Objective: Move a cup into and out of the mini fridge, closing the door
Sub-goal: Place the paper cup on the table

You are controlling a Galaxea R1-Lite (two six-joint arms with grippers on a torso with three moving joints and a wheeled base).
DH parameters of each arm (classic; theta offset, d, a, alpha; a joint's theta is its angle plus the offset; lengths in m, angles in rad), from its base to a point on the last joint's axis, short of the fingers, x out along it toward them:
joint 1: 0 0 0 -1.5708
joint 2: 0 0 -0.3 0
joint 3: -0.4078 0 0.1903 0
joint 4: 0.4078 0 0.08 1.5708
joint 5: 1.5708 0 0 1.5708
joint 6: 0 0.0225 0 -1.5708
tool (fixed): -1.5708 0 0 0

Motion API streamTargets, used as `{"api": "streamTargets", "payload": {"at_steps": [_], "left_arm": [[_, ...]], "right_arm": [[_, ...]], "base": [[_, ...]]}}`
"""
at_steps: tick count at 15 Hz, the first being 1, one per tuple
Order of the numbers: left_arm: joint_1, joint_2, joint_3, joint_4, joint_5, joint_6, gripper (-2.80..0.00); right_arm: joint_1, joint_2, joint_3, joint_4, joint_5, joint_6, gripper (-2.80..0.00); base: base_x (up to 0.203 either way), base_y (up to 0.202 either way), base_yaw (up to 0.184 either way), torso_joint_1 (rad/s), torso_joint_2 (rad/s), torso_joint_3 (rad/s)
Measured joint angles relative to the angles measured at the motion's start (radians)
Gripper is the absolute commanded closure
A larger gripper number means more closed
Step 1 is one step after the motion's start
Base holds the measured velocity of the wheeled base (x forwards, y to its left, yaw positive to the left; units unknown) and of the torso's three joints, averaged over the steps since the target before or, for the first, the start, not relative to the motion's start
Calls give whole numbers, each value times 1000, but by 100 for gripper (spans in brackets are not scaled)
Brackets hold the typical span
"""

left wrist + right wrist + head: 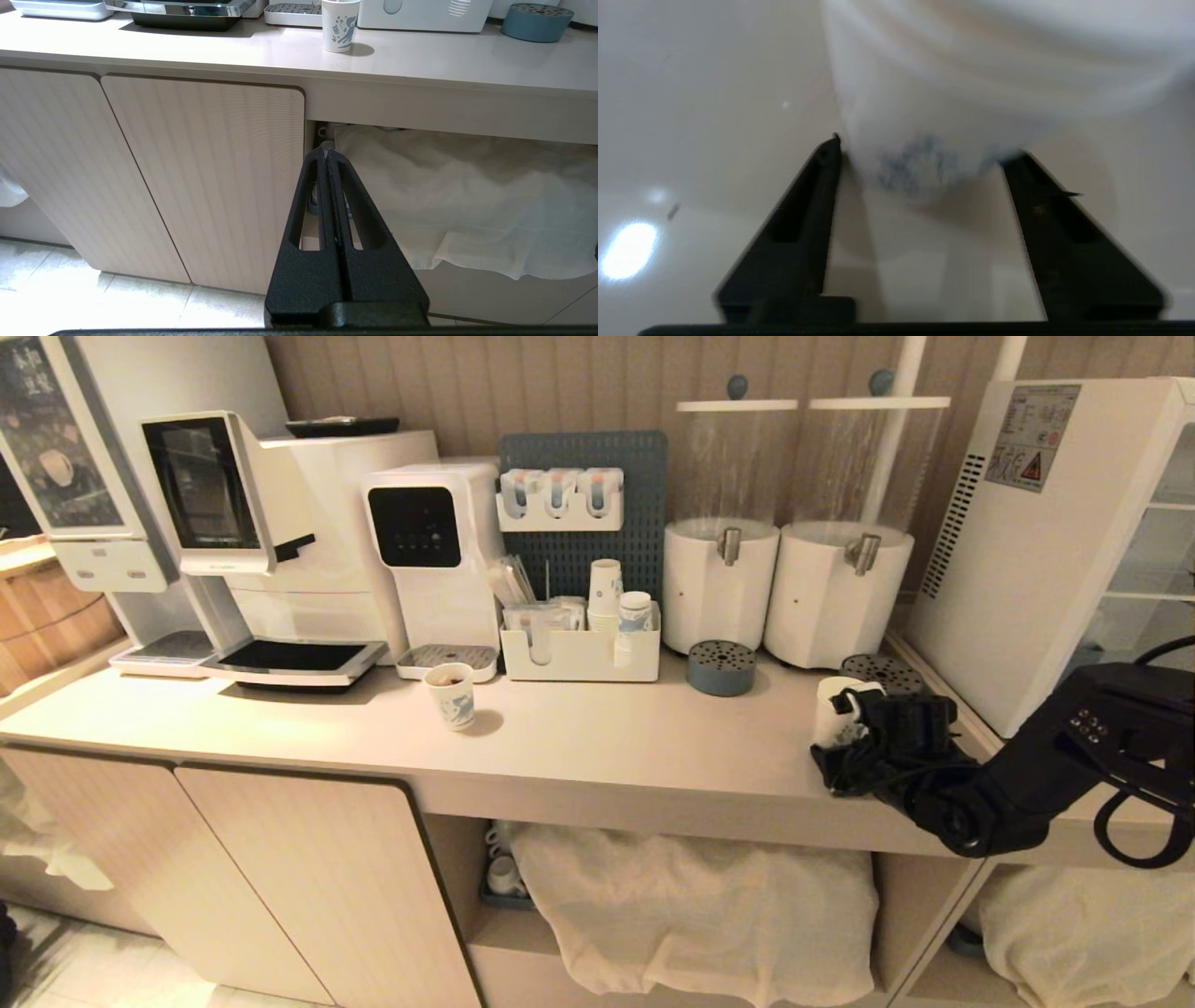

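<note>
The cup [829, 706], tall and white, stands on the counter [607, 737] near its right end, just left of the mini fridge [1027, 569]. Up close the cup [924, 107] shows a faint blue print. My right gripper [848, 721] is low over the counter with its fingers on either side of the cup's base. In the right wrist view, this gripper [924, 154] is open, its fingertips [831, 149] right at the cup's sides. Wire shelves show at the fridge's right side; I cannot make out the door. My left gripper [327, 151] is shut and empty, parked before the cabinet front.
A shorter cup with a bold blue drawing [451, 695] stands mid-counter. Behind it are a coffee machine [280, 541], a water dispenser [434, 551], an organiser with stacked cups [605, 593], two drink dispensers [719, 583] and round drip trays [721, 666]. White cloth [691, 905] hangs below.
</note>
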Motion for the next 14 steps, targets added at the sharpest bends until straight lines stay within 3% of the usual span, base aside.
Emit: {"api": "streamTargets", "payload": {"at_steps": [14], "left_arm": [[0, 0, 0, 0, 0, -1, 0]], "right_arm": [[0, -82, 141, -54, 18, 4, 0]], "base": [[0, 0, 0, 0, 0, 0]]}}
